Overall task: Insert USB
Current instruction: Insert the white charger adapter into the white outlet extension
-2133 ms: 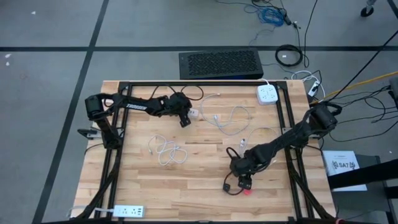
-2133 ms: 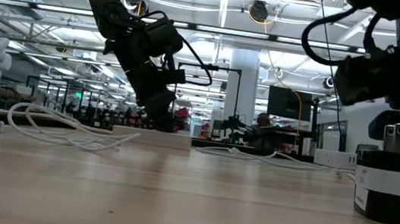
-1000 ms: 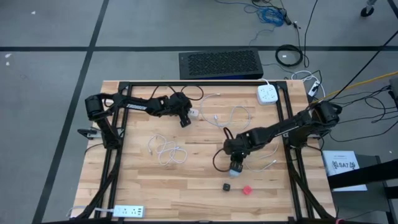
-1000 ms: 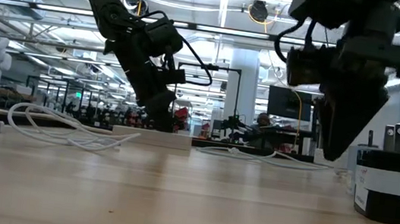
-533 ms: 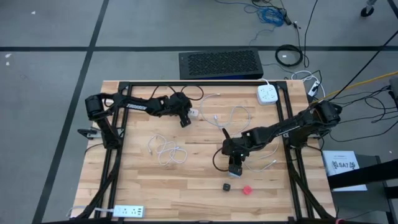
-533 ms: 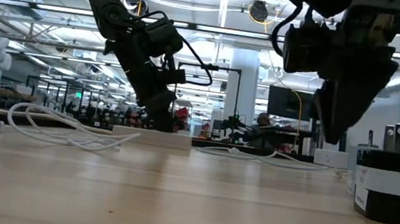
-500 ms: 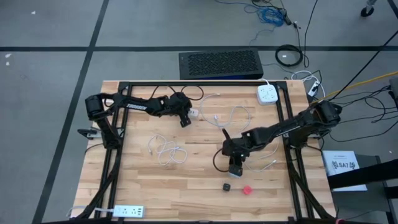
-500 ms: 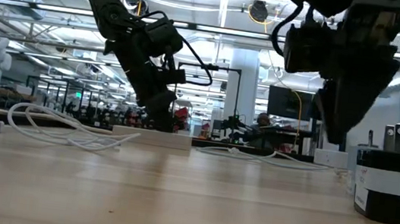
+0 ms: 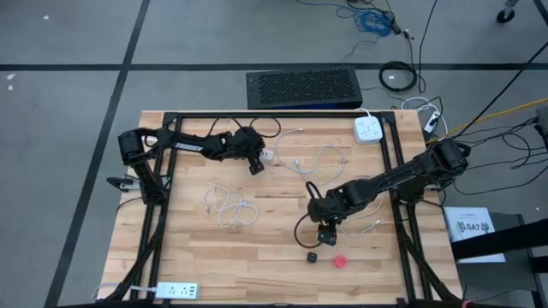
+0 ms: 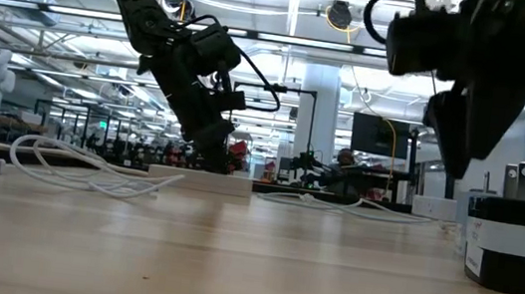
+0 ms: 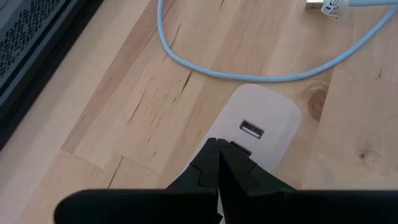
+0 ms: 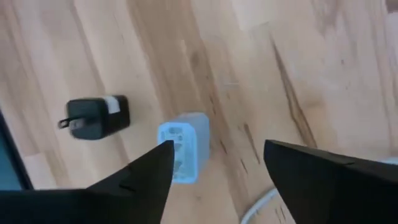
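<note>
1. Pinning the white power strip (image 11: pixel 261 121) near the table's far edge, the left gripper (image 11: pixel 217 152) is clenched, apparently steadying its USB port (image 11: pixel 251 129).
2. The right gripper (image 12: pixel 214 155) hangs released above a white-blue charger (image 12: pixel 185 146), beside a black adapter (image 12: pixel 96 117).

Two power strips (image 9: pixel 367 130) (image 9: pixel 175 290), three loose cables (image 9: pixel 229 208) (image 9: pixel 317 160), one black plug (image 9: pixel 313 256), one red block (image 9: pixel 340 261), one white charger (image 12: pixel 185 147).

Robotics lab, wooden table (image 9: pixel 257 257), ceiling lights (image 10: pixel 339 16), floor cables (image 9: pixel 377 21)
</note>
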Controlling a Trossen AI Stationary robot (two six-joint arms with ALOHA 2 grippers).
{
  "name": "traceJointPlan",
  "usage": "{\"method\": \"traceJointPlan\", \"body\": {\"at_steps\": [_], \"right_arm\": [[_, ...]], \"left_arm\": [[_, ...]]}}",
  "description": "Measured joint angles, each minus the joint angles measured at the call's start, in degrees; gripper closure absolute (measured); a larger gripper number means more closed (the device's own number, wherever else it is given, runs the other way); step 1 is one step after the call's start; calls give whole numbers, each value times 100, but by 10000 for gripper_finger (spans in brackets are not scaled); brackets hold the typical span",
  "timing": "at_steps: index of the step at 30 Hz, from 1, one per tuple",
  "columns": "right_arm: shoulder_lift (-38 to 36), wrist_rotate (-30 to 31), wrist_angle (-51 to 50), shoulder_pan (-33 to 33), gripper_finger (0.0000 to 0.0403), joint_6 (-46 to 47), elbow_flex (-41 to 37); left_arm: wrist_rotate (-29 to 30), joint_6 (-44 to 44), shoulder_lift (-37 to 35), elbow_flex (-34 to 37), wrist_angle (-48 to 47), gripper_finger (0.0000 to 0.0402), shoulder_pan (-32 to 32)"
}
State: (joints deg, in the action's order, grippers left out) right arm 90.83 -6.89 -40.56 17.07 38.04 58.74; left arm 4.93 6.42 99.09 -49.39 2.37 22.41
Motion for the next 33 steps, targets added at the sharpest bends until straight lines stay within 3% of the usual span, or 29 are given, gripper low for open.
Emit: {"method": "traceJointPlan", "body": {"at_steps": [12, 26, 33], "right_arm": [[133, -162, 342, 115, 144, 326, -2], [575, -335, 267, 147, 144, 3, -5], [644, -355, 249, 141, 171, -6, -4]], "left_arm": [[-2, 0, 0, 0, 18, 400, -2], [-2, 2, -4, -2, 18, 400, 0], [-2, 2, -4, -7, 18, 400, 0]]}}
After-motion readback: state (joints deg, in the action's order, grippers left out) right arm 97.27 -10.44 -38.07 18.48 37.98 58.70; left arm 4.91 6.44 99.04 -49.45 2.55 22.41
